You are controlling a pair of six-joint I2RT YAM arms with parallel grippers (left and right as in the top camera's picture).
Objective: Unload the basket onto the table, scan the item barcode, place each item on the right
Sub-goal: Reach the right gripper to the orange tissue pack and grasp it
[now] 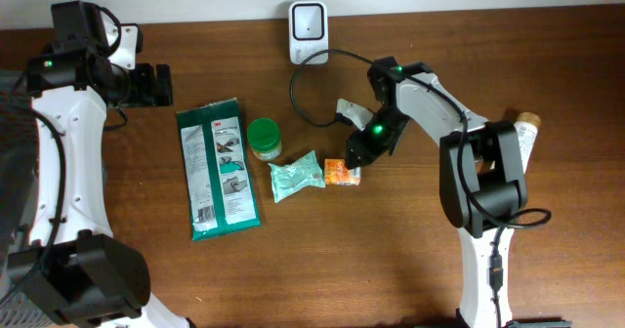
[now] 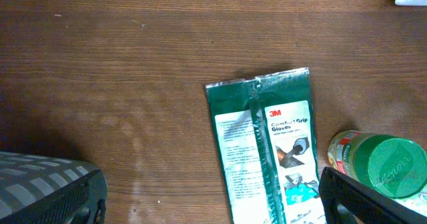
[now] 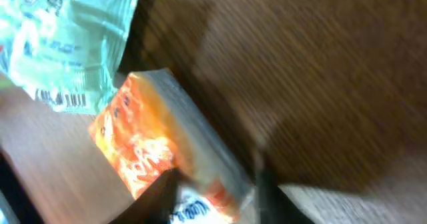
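Observation:
A small orange packet point(image 1: 342, 173) lies at the middle of the wooden table. My right gripper point(image 1: 357, 160) is down over it, and in the blurred right wrist view the packet point(image 3: 157, 141) has its near end between the two dark fingers, which are closing on it point(image 3: 213, 184). A barcode shows on the neighbouring pale green pouch point(image 3: 63, 51), none on the packet's visible faces. The white scanner point(image 1: 307, 20) stands at the far edge. My left gripper point(image 1: 161, 84) hangs open at the far left, holding nothing point(image 2: 210, 201).
A green glove pack point(image 1: 220, 167) point(image 2: 267, 151) lies left of centre beside a green-lidded jar point(image 1: 264, 139) point(image 2: 383, 164). The pale green pouch point(image 1: 296, 175) touches the orange packet's left side. My right arm's own black cable point(image 1: 312, 108) loops near it. A bottle point(image 1: 528, 131) sits at the far right.

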